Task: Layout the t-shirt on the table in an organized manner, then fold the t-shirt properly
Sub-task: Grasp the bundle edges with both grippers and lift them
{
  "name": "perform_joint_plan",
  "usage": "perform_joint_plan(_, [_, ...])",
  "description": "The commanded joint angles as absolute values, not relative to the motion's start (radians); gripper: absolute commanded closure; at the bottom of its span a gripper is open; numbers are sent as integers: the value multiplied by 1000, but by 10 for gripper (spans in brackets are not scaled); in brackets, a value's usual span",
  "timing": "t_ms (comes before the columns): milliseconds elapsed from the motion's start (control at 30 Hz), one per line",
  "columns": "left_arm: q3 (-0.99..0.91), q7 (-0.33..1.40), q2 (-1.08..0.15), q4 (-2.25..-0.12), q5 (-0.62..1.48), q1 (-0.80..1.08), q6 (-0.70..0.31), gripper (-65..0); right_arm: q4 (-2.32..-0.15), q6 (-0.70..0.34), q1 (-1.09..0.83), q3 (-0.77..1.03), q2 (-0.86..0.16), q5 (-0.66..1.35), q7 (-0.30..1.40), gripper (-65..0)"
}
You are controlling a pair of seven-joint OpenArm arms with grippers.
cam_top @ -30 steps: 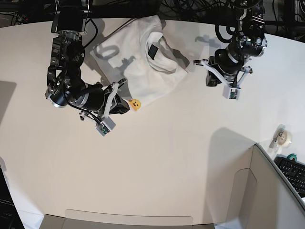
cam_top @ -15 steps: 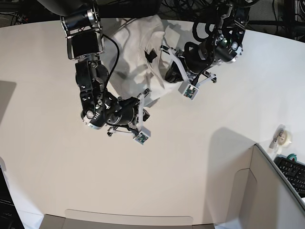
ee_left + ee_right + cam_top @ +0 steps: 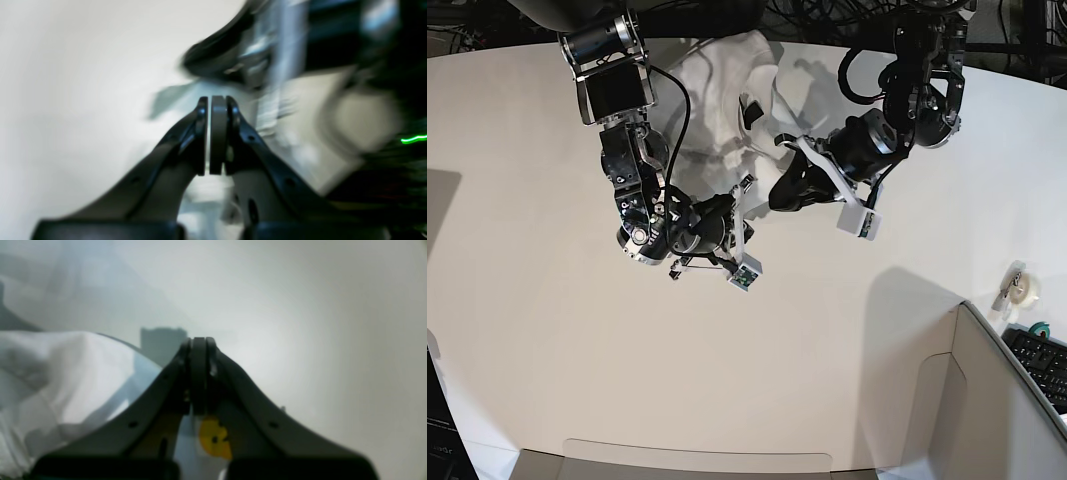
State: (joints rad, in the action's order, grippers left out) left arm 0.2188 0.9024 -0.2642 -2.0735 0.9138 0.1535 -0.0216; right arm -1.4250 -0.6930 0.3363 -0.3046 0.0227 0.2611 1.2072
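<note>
T-shirt bunched at far edge of table. Right gripper clenched above its hem, yellow smiley print below fingers. Left gripper clenched, fabric between pads not discernible through blur. No lettering legible.

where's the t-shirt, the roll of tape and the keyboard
t-shirt (image 3: 712,95): base view, on the bunched white cloth left of the neck opening.
roll of tape (image 3: 1024,290): base view, on the roll's rim at the table's right edge.
keyboard (image 3: 1045,362): base view, on the black keys at the frame's edge.
</note>
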Motion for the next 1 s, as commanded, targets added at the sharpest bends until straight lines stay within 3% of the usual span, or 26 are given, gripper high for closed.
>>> perform_joint_plan(0, [216,885,-280,-2092,977,142,-25,-1,-1426,-698,361,-306,27,272,1193,0])
perform_joint_plan(133, [226,963,-317,-2091,1148,142,-24,-1,-1406,-698,364,-305,27,272,1168,0])
perform_joint_plan(400, [228,1225,-314,-2087,1152,165,-19,-1,-1369,-698,364,-303,33,272,1159,0])
perform_joint_plan(500, [237,1253,-314,-2087,1153,179,-19,-2,-1368,-698,364,-303,33,272,1158,0])
perform_joint_plan(700, [427,1247,-321,-2057,1147,176,-18,-4,-1368,-698,364,-303,33,272,1158,0])
perform_joint_plan(967, [595,1245,-297,-1954,843,176,-18,-4,-1368,-698,358,-303,33,272,1158,0])
